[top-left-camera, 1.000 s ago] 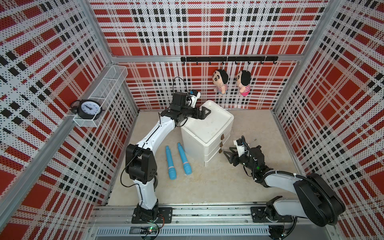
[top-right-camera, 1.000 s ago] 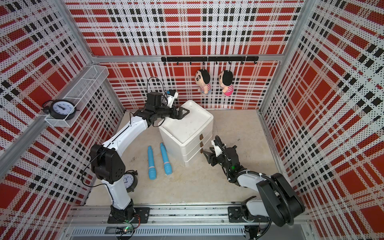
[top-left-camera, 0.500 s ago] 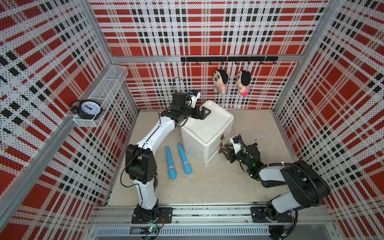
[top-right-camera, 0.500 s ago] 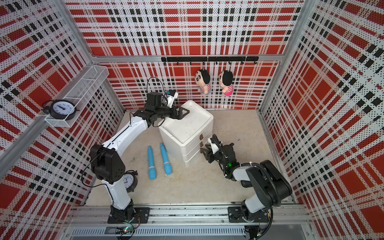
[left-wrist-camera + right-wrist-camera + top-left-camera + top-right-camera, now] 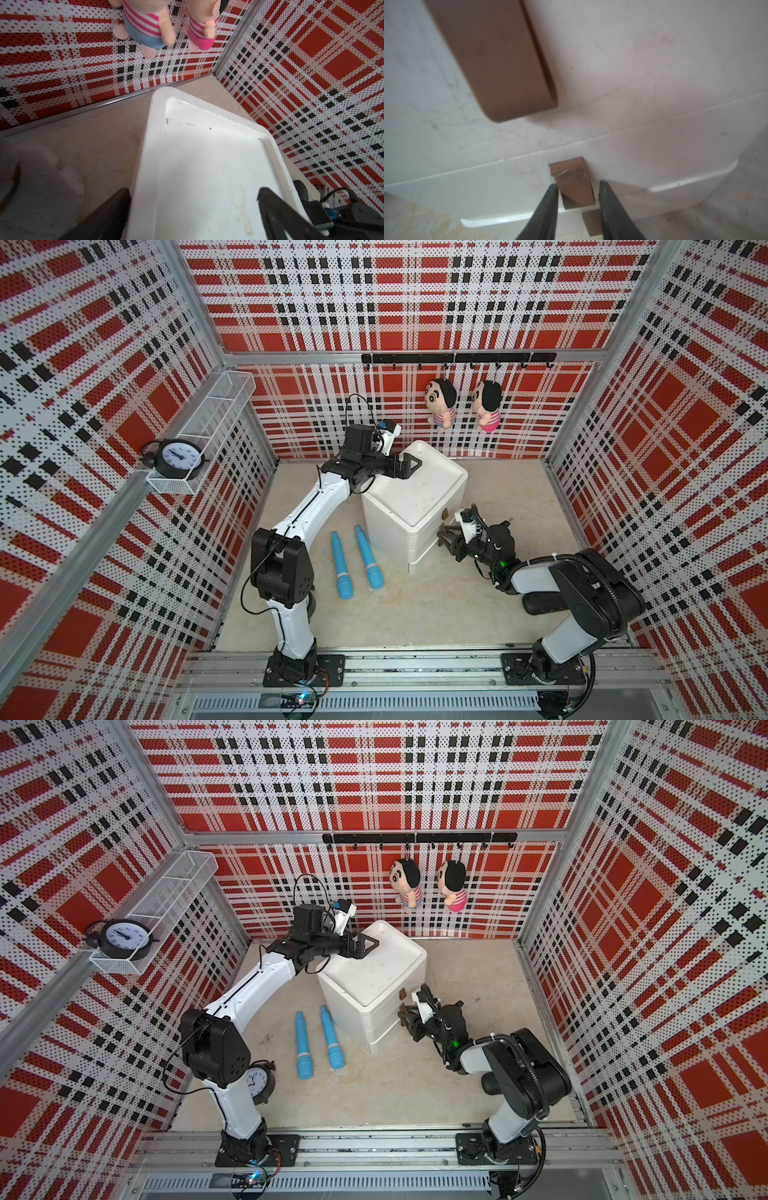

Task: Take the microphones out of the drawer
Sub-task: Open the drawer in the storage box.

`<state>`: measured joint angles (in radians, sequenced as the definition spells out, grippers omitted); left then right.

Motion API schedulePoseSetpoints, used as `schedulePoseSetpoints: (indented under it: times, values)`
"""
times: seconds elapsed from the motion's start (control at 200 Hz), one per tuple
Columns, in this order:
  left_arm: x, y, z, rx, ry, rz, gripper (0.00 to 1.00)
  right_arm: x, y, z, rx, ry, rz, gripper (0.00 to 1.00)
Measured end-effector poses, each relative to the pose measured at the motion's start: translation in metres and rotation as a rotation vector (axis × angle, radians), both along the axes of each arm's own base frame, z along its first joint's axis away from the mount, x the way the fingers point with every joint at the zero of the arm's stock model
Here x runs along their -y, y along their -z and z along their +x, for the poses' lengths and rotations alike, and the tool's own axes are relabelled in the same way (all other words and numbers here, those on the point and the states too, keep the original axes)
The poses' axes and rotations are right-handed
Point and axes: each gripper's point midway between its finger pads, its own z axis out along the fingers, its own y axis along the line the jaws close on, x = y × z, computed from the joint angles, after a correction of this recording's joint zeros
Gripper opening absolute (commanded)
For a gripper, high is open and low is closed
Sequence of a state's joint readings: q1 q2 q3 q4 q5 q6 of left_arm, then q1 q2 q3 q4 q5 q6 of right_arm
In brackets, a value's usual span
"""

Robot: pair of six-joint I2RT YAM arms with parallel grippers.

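The white drawer cabinet [image 5: 411, 497] stood mid-floor with all its drawers pushed in, so I could not see the microphone anywhere. The left gripper [image 5: 405, 466] hung released at the cabinet's back corner, one finger outside the rim and one over the top. The right gripper [image 5: 577, 185] sat low at the front. Its jaws were narrowly parted either side of the middle drawer's brown tab [image 5: 571, 176], not quite pinching it.

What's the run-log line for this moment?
right gripper: jaws either side of brown drawer handle | left gripper: open at cabinet top | drawers: all shut
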<state>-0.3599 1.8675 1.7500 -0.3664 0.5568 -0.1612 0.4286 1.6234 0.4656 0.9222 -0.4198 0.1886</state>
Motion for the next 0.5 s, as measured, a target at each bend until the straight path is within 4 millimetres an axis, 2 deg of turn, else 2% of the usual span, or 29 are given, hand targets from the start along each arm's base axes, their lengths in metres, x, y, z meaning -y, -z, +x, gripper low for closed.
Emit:
schedulePoseSetpoints:
  times: [0.22, 0.501]
  values:
    - [0.0000, 0.0001, 0.0000, 0.000, 0.000, 0.000, 0.98, -0.0010, -0.0004, -0.0005, 0.000, -0.007, 0.001, 0.25]
    - [0.0000, 0.0000, 0.0000, 0.000, 0.000, 0.000, 0.98, -0.0005, 0.0017, -0.0010, -0.012, -0.010, -0.004, 0.07]
